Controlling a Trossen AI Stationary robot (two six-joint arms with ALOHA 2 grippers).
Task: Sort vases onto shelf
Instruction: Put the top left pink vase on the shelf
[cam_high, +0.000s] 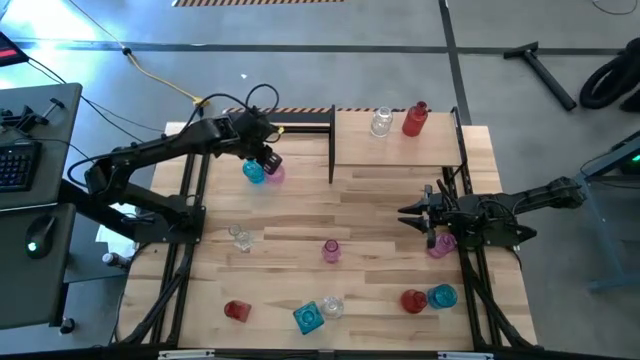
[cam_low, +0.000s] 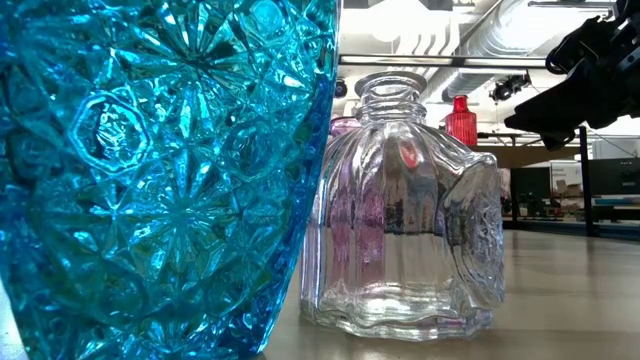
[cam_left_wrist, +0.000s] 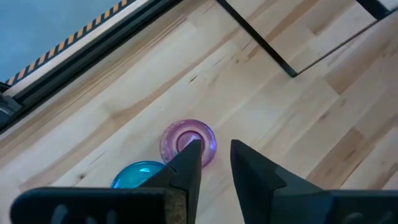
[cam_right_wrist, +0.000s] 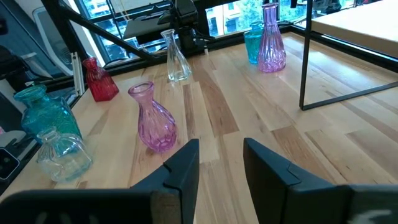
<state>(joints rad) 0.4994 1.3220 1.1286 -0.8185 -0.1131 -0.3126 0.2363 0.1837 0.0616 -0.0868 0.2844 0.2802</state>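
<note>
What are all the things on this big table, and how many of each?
shelf: 1, light wood with black posts, far right part of table
shelf vases: 2, clear and red, far edge of shelf
pink vases: 3, back left, middle, right
teal vases: 3, back left, front, front right
red vases: 2 on table, front left, front right
clear vases: 2 on table, left, front
table: 1, light wood
left gripper: open, above back-left pink vase
right gripper: open, right side
</note>
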